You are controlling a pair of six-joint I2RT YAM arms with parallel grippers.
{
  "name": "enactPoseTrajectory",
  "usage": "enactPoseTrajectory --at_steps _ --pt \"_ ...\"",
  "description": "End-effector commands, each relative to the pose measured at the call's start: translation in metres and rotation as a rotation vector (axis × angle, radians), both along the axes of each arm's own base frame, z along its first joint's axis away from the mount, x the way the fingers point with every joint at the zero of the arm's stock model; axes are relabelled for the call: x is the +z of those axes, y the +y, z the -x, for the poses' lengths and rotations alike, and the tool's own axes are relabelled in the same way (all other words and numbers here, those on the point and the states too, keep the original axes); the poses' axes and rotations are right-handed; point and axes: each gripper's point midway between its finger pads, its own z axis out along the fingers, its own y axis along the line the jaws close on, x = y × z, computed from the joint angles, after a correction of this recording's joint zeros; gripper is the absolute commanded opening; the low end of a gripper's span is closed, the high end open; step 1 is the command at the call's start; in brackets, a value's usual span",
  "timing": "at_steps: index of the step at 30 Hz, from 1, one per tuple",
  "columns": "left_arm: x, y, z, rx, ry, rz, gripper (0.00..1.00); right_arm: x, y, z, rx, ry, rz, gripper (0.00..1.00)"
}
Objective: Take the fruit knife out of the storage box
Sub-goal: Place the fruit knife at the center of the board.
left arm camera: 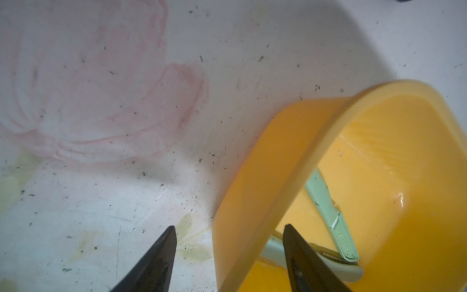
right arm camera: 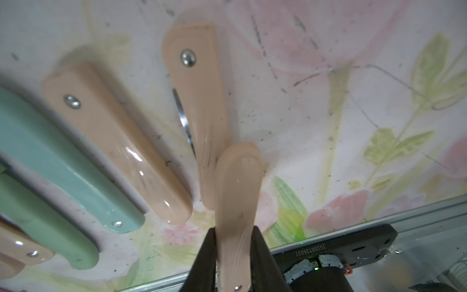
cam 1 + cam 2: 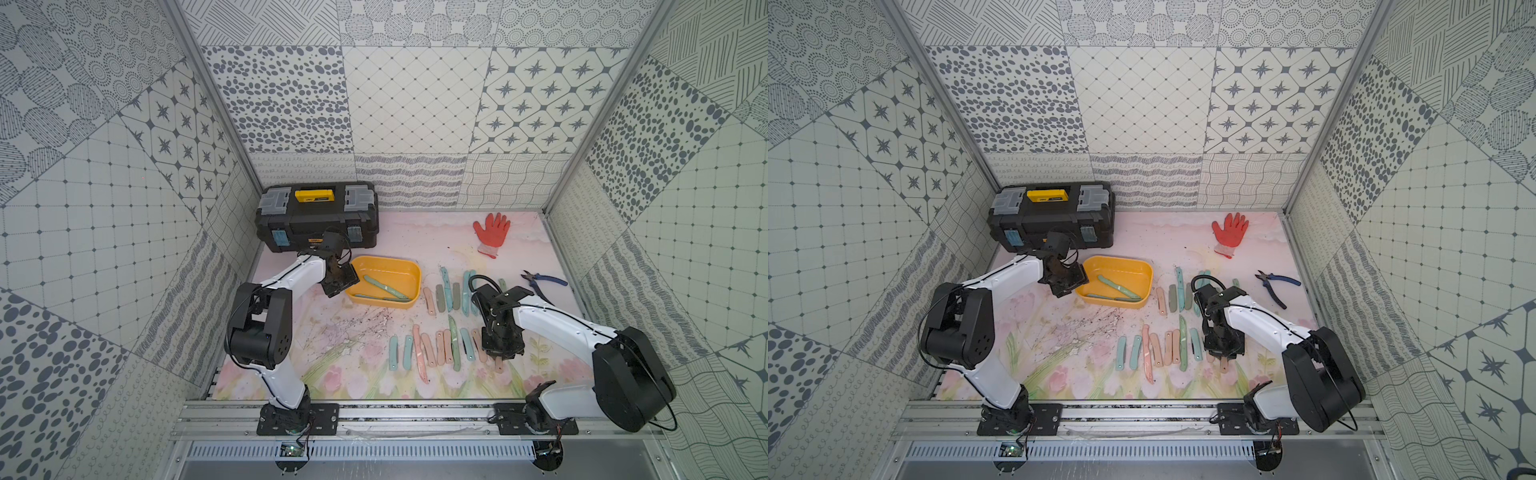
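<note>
Mostly, the right gripper [image 3: 499, 354] hides under its own wrist in both top views; the wrist view shows its jaws clamped narrow on a pink fruit knife [image 2: 238, 189], outside the storage box [image 3: 386, 303], over the near row of knives [image 3: 441, 348]. The left gripper [image 1: 228, 227] stands with jaws about halfway apart, holding nothing, 1 finger inside the box wall, 1 outside. Inside lie overlapping green knives [image 3: 380, 284]; their count is unclear.

Only legible text: roughly "JC250726037", printed upside down on the black base plate [image 2: 353, 242] in the right wrist view. The toolbox [image 3: 299, 216] handle label and the green knife [image 1: 326, 204] embossing are too blurred to read.
</note>
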Motion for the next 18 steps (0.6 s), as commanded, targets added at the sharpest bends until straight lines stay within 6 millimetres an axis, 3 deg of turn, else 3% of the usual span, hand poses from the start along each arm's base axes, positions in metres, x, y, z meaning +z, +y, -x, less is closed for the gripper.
enactPoseTrajectory --at_steps 1,9,18 --pt "-0.001 -0.001 0.001 0.001 0.002 0.017 0.67 0.005 -0.015 -0.001 -0.065 0.011 0.092 0.23" --pt "-0.003 -0.003 0.002 0.000 0.009 0.027 0.67 -0.002 -0.022 -0.024 -0.090 -0.026 0.148 0.25" --pt "0.000 -0.002 0.001 0.002 0.000 0.022 0.67 -0.016 -0.030 -0.020 -0.074 0.033 0.176 0.29"
